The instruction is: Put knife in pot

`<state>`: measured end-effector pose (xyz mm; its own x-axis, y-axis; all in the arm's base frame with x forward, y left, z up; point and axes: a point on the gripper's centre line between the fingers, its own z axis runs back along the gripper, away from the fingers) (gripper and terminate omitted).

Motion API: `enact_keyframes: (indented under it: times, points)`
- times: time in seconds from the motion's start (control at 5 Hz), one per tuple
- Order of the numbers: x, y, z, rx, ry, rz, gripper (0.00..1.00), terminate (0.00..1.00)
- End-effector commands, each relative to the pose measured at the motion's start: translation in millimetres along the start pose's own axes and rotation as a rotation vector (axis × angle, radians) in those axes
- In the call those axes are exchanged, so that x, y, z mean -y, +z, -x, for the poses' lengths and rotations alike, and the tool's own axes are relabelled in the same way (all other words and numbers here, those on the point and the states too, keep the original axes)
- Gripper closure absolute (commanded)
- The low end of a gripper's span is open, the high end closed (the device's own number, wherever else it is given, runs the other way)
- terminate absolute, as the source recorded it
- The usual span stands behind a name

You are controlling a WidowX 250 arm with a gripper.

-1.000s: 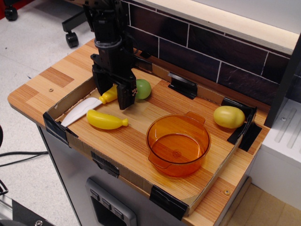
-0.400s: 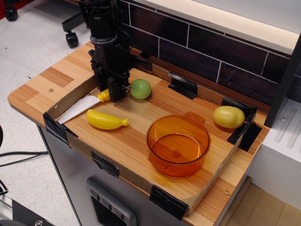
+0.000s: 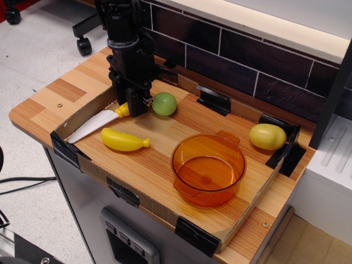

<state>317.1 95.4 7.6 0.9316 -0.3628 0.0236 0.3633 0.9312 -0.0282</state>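
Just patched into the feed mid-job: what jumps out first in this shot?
The black tool stands at the tray's back left, down on the yellow handle of the knife, whose white blade points toward the left corner. The orange pot, biggest thing in view, sits empty at front right. A yellow banana lies just in front of the knife.
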Motion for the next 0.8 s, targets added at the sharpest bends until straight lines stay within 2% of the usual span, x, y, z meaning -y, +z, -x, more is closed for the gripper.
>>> enact_keyframes:
  times: [0.0,0.2,0.4,0.6]
  points:
    - [-5,67,-14,0.146,0.147,-0.041,1.00,0.00]
    - [-2,85,-19,0.168,0.274,-0.047,1.00,0.00]
    - [7,101,-26,0.198,0.330,-0.046,1.00,0.00]
    - [37,108,-34,0.174,0.382,-0.009,1.00,0.00]
